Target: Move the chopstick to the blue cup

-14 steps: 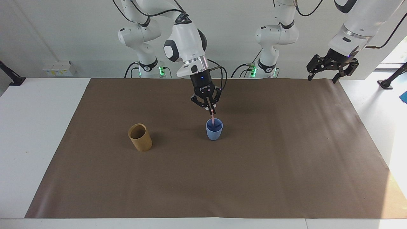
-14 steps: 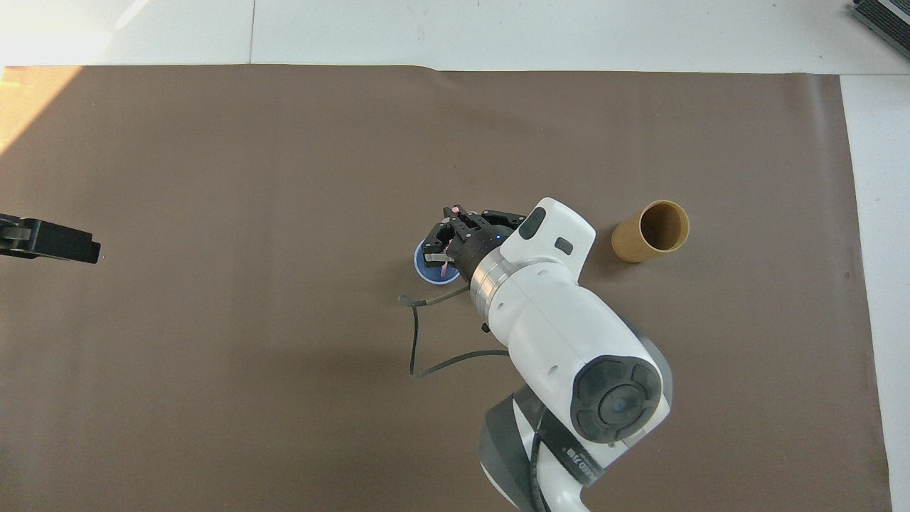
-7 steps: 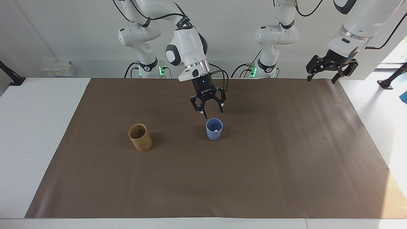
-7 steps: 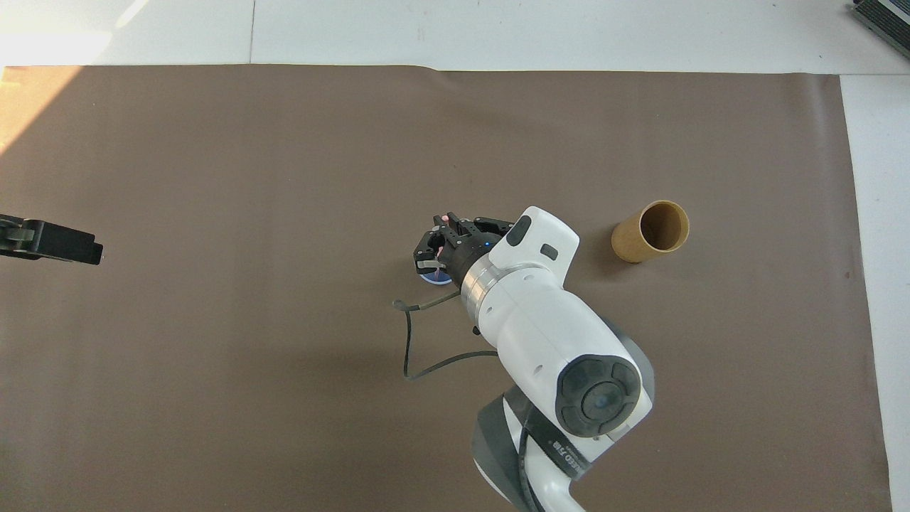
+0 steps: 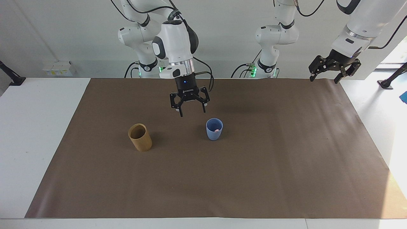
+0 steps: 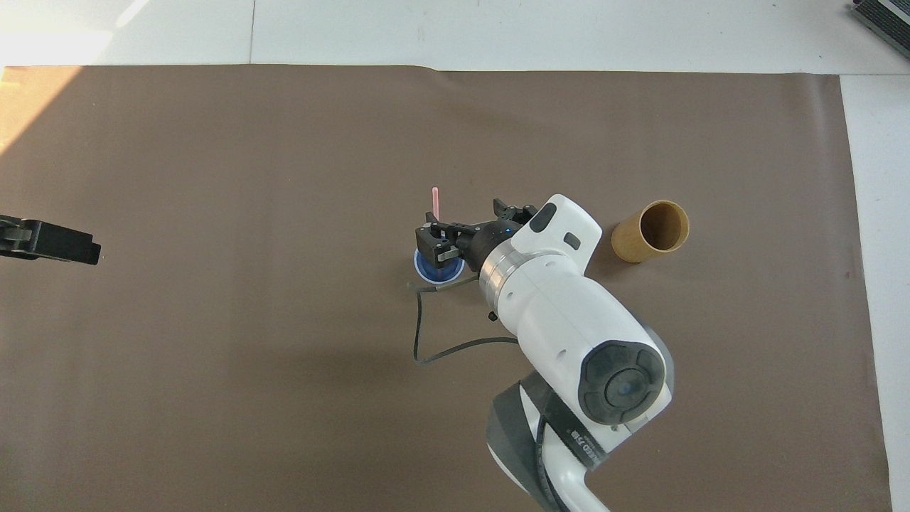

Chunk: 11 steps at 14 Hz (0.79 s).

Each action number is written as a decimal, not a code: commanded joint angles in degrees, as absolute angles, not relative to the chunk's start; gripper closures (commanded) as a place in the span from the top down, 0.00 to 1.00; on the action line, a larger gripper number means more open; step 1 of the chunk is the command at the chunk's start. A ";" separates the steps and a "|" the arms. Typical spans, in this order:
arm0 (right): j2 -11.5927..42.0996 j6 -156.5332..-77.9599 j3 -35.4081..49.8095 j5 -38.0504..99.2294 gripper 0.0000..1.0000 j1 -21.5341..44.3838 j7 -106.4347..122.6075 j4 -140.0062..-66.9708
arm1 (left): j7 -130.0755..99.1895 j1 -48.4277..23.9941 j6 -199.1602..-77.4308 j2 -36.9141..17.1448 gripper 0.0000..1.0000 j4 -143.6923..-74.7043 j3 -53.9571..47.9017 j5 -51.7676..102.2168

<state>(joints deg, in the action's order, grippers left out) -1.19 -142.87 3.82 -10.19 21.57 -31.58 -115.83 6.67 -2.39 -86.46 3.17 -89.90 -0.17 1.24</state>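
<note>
Chopstick (image 5: 216,130) rests in the blue cup (image 5: 214,133). Raise the right claw (image 5: 189,111) (fingers apart, empty) clear of the cup; left claw (image 5: 334,68), also apart, waits.

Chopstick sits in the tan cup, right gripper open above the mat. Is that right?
No. The chopstick sits in the blue cup, not the tan cup; the facing view shows it. The right gripper is open above the mat.

A white table (image 5: 38,127) carries a brown mat (image 5: 254,178) (two cups (image 5: 140,137) standing on it).
</note>
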 commanded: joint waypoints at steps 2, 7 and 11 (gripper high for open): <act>-6.59 -127.84 3.78 -10.11 1.00 14.88 -29.29 -114.36 | 6.77 -1.32 -86.40 4.39 1.00 -90.97 -0.79 1.58; -5.80 -111.20 3.69 -2.29 1.00 1.78 -13.30 -104.69 | 6.77 -1.32 -86.40 4.39 1.00 -90.97 -0.79 1.58; -4.22 -102.52 3.69 -2.64 1.00 -1.58 -10.02 -98.46 | 6.77 -1.23 -86.31 4.39 1.00 -90.97 -0.79 1.58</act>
<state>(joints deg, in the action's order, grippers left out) -6.49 -108.04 2.74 -3.55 -0.92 -10.77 -103.65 6.67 -2.38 -86.46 3.18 -89.90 -0.18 1.24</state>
